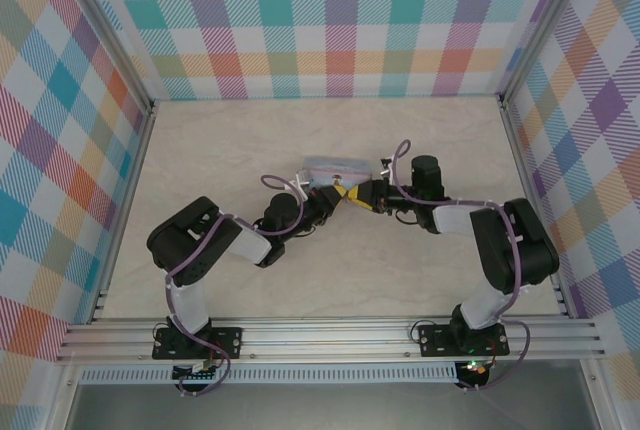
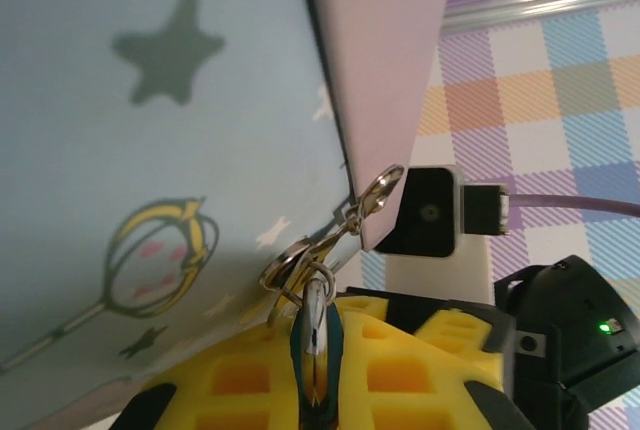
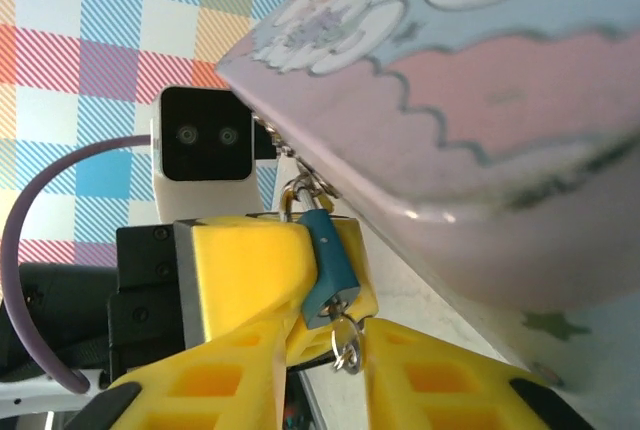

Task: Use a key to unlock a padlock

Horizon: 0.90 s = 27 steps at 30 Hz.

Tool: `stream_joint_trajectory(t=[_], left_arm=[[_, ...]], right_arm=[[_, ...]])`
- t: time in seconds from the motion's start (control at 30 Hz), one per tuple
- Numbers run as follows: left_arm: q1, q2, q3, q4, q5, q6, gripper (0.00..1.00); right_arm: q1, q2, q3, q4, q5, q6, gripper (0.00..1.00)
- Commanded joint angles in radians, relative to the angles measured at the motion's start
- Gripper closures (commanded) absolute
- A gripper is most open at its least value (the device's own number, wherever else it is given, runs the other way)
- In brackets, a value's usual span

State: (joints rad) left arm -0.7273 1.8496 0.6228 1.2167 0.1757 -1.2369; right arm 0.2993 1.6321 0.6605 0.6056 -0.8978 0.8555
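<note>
L gripper (image 2: 315, 380) clamped on padlock (image 3: 325, 260), mid-table just near the tin (image 1: 335, 163), steadying it w/ keyhole twd R gripper (image 3: 330, 360). R jaws part-open astride key (image 3: 345, 335), apparently seated in lock; nothing gripped, prob. lined up to pinch & turn.

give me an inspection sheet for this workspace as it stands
surface: pale tabletop, bare parts look clean
job's things: blue padlock hangs at the tin's rim; key ring dangles under it, key itself too small to tell
clutter: cartoon tin
claws: left claw shut on the padlock; right claw fingers apart around the ring
cables: purple cable at the wrist camera, more along both arms
surroundings: checked walls, metal rail
</note>
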Motion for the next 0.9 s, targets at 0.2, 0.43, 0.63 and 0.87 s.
stream_joint_trajectory(t=[0.2, 0.43, 0.63, 0.87], left_arm=[[-0.003, -0.062, -0.021, -0.170, 0.008, 0.009, 1.00], [0.003, -0.101, -0.010, -0.226, -0.003, -0.056, 1.00], [0.011, -0.109, 0.020, -0.268, 0.034, -0.137, 1.00], [0.013, -0.122, 0.028, -0.297, 0.042, -0.222, 1.00]], right_arm=[[-0.028, -0.267, -0.028, -0.418, 0.154, -0.401, 0.57], [0.041, -0.496, -0.075, -0.535, 0.433, -0.703, 0.53], [0.191, -0.672, -0.254, -0.322, 0.670, -1.013, 0.51], [0.358, -0.618, -0.296, -0.208, 0.852, -1.264, 0.51]])
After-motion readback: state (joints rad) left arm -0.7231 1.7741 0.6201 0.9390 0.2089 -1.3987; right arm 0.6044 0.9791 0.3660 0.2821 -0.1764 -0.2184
